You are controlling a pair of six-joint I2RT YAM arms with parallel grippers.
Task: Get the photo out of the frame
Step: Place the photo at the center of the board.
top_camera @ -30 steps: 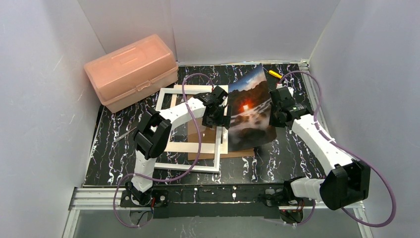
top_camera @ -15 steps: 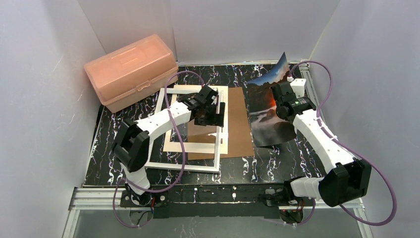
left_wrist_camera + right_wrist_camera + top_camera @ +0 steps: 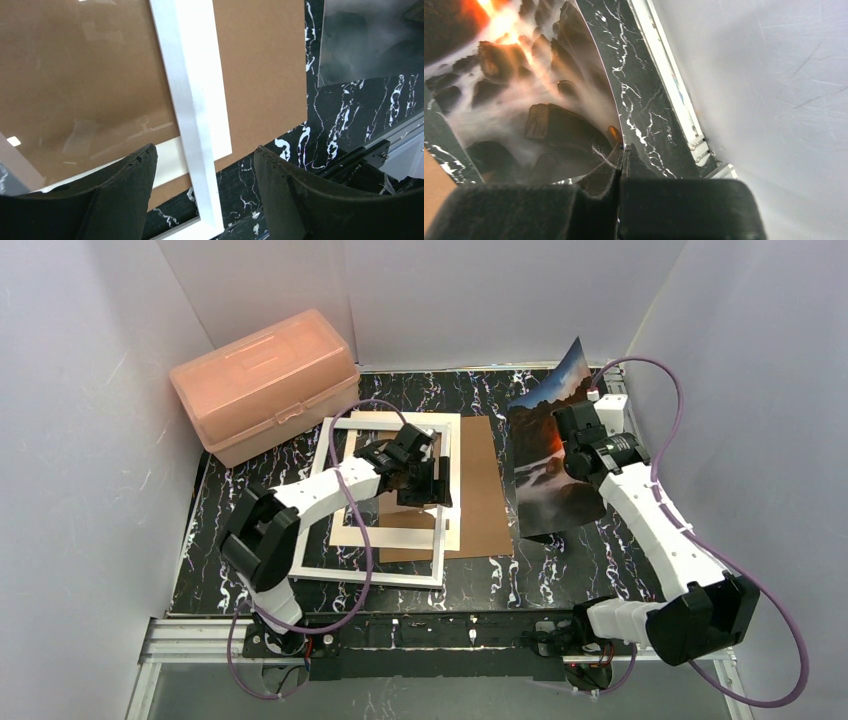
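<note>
White walls [image 3: 500, 290]; black white-veined tabletop [image 3: 225, 530]; even light.

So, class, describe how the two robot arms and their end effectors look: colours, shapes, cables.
The left arm and right arm have smooth white shell links joined by bulky black joints. A thin purple cable loops loosely along each. The left end effector and right end effector are black, each with two broad fingers whose inner edges look rough.
</note>
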